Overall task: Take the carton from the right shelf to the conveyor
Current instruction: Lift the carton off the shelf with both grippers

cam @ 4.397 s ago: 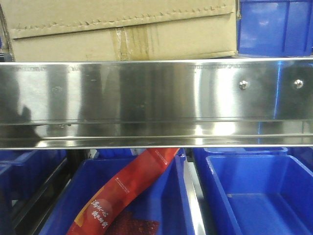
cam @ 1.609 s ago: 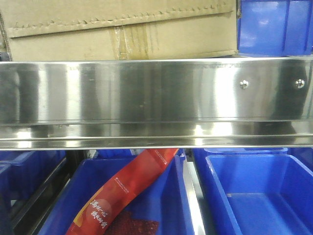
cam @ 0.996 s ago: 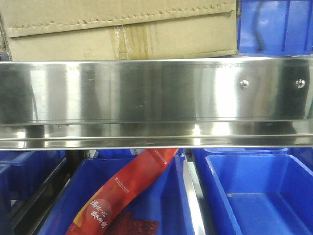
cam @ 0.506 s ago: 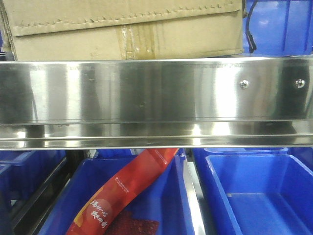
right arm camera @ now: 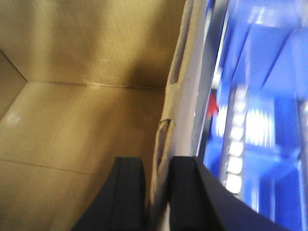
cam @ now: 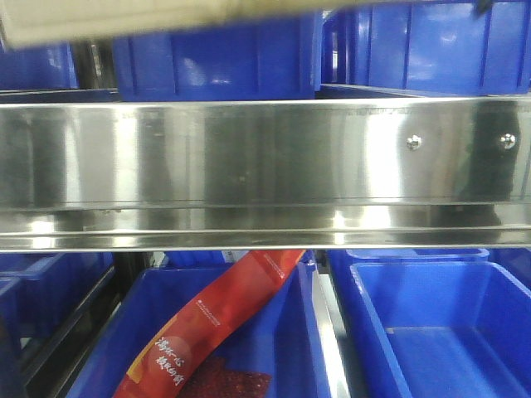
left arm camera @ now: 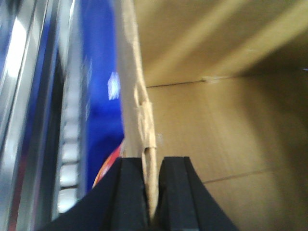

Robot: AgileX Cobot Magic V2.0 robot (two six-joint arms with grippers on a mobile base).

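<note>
The carton [cam: 124, 18] is seen in the front view only as a pale, blurred strip at the very top edge. It lies above the steel front of the shelf [cam: 265, 157] and before the blue bins [cam: 216, 62] that stand on that level. Blue plastic shows beneath the strip, so the carton is judged to be lifted off the shelf rather than resting on it. In the left wrist view an upright wall of the open carton is pinched by the left gripper [left arm camera: 153, 197], which is narrowed onto the cardboard with one black finger [left arm camera: 130, 192] outside the box and the other inside. In the right wrist view another wall, judged to be the opposite one, is clamped in the same way by the right gripper [right arm camera: 156, 202]. The load is thus carried on two thin edges. The step in hand is judged to be the lift-out, with the grasp already made and the transfer not yet done. The conveyor is not shown in any view. For the next move, the carton must be drawn back clear of the steel front and taken across to the conveyor. Both arms should be kept level and at a fixed spacing. Otherwise the walls may be bent, torn or pulled from between the fingers.
</note>
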